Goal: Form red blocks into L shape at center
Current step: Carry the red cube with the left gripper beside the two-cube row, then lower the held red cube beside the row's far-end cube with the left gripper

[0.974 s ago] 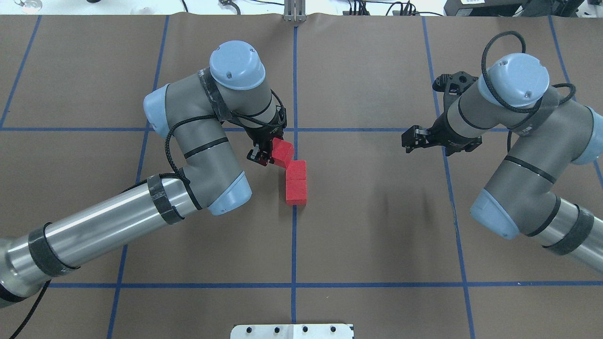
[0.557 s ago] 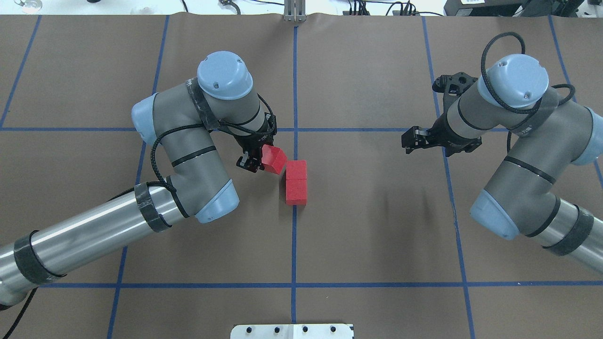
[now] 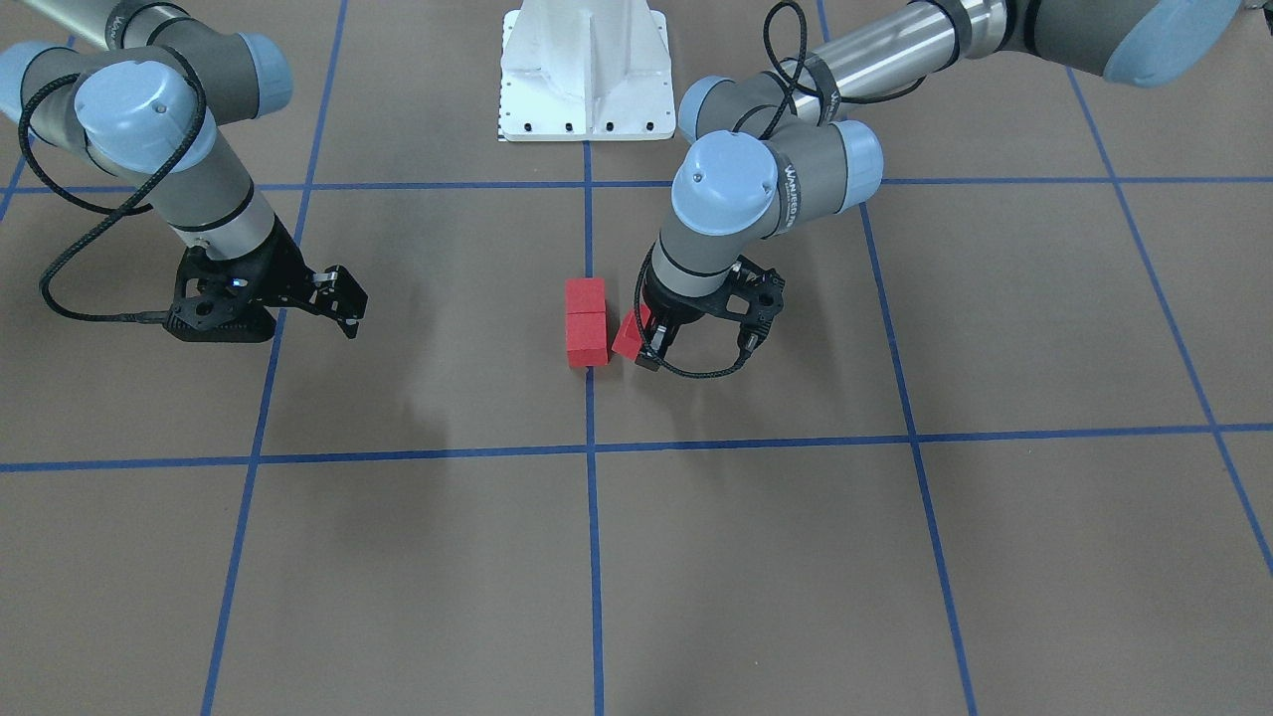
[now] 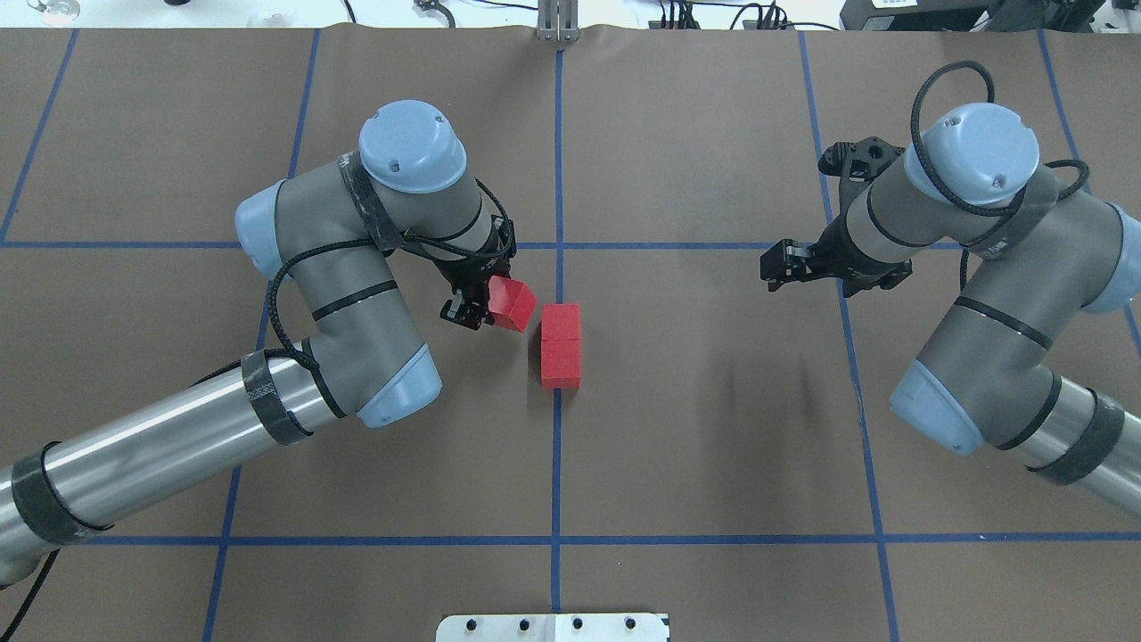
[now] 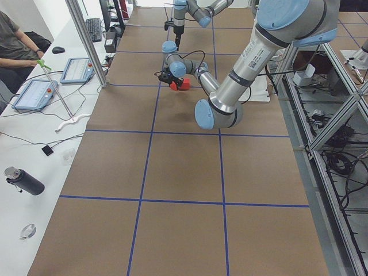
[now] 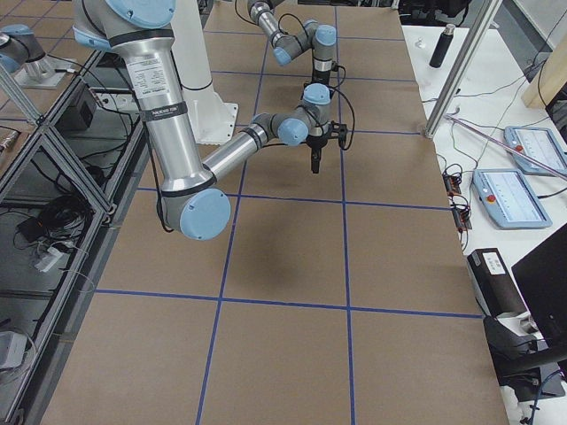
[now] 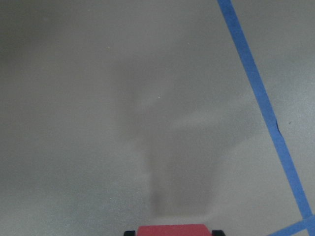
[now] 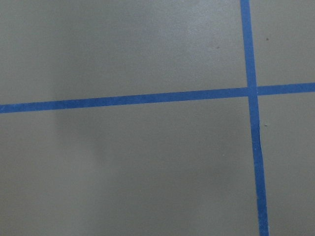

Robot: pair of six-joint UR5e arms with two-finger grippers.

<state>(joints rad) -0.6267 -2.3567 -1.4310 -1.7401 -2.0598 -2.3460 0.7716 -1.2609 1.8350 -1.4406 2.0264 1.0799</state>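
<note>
Brown table (image 4: pixel 713 446): left gripper (image 4: pixel 487 301) pinches a tilted red block (image 4: pixel 514 305) (right gripper (image 4: pixel 774 266): jaws unclear).

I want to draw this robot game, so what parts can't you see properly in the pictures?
- Held red block: left gripper covers most of it in the front-facing view; the left wrist view's bottom edge leaves only a strip.
- Right gripper: open or shut unclear; small, dark in overhead view.
- Placed red blocks: unseen in exterior right view, behind arms.
</note>
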